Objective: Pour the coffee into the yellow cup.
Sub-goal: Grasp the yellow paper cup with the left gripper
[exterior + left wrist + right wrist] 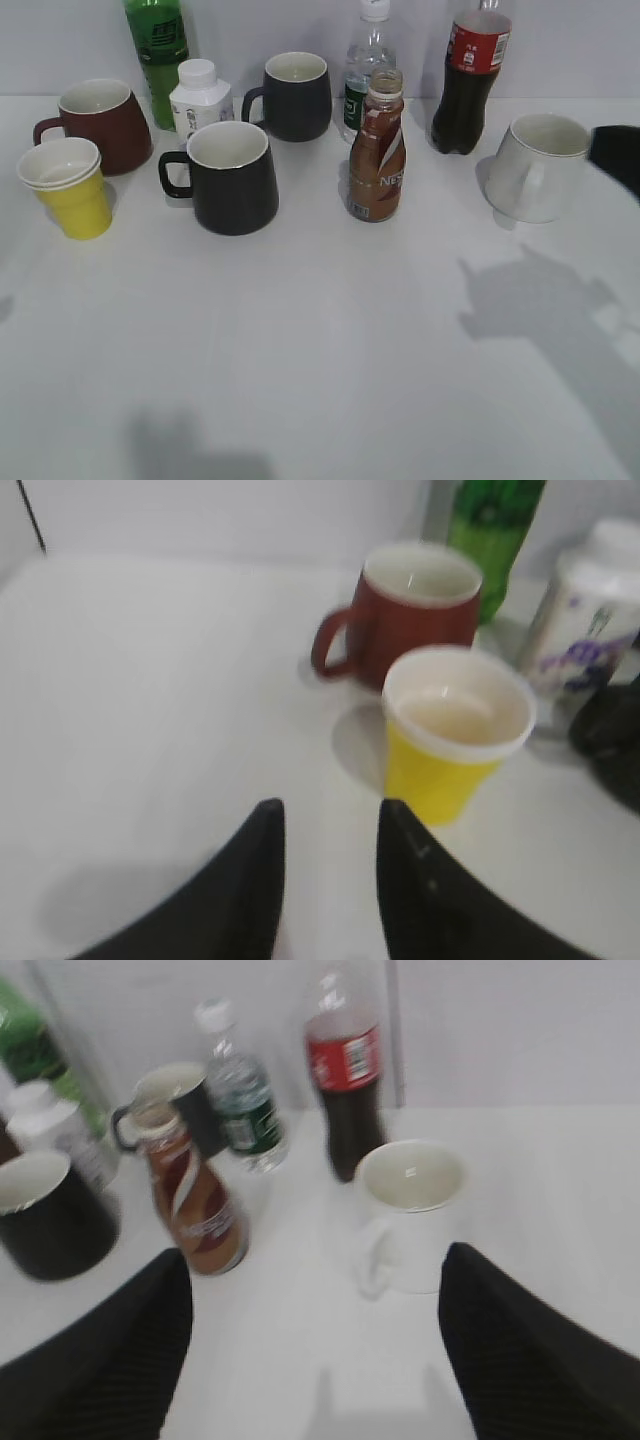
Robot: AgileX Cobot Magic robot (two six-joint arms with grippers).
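Note:
The yellow cup (78, 203), with a white liner rim, stands at the left of the table; in the left wrist view (432, 777) it is just ahead and right of my left gripper (330, 820), which is open and empty. The brown coffee bottle (377, 160) stands upright and uncapped in the middle. In the right wrist view the coffee bottle (197, 1212) is ahead to the left of my right gripper (315, 1270), which is wide open and empty. Only a black part of the right gripper (618, 155) shows at the exterior view's right edge.
A dark red mug (100, 122) stands behind the yellow cup. Two black mugs (232, 175) (293, 94), a small white bottle (200, 97), a green bottle (158, 50), a water bottle (366, 60), a cola bottle (470, 80) and a white mug (537, 165) crowd the back.

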